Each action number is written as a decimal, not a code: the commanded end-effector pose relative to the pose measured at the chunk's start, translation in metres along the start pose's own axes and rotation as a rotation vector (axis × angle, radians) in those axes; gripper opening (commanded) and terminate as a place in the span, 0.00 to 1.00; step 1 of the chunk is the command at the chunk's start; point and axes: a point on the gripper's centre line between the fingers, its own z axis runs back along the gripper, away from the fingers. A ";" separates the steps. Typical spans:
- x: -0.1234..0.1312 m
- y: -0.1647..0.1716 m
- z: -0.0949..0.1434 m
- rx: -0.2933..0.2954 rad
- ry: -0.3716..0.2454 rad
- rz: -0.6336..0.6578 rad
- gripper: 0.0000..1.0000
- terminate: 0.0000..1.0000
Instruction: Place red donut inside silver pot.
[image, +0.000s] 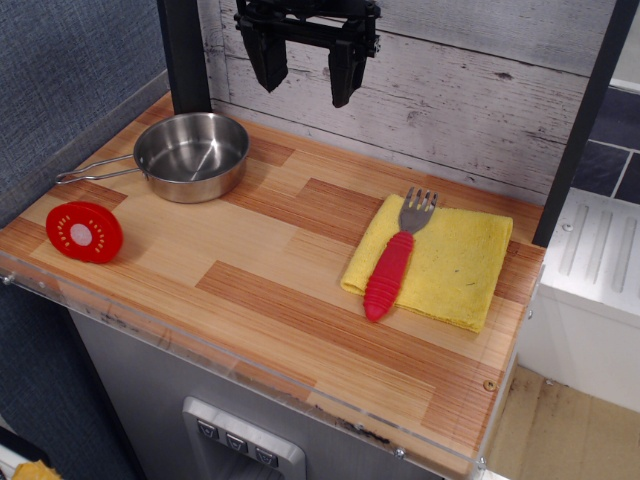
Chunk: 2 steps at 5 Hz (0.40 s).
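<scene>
Donut (84, 231), red with a pale dotted centre, stands on its edge near the left front edge of the wooden desk (290, 290), apart from the silver pot (192, 155) that stands behind it with nothing inside, its thin wire handle pointing left. High above the back of the desk hangs the black hand (306, 68), its two fingers spread apart and holding nothing. Over to the right, a fork (398, 252) with a red handle rests on a folded yellow cloth (450, 262).
</scene>
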 end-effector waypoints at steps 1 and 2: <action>0.000 0.000 0.000 0.000 0.000 0.000 1.00 0.00; -0.027 0.024 -0.003 0.003 0.009 -0.036 1.00 0.00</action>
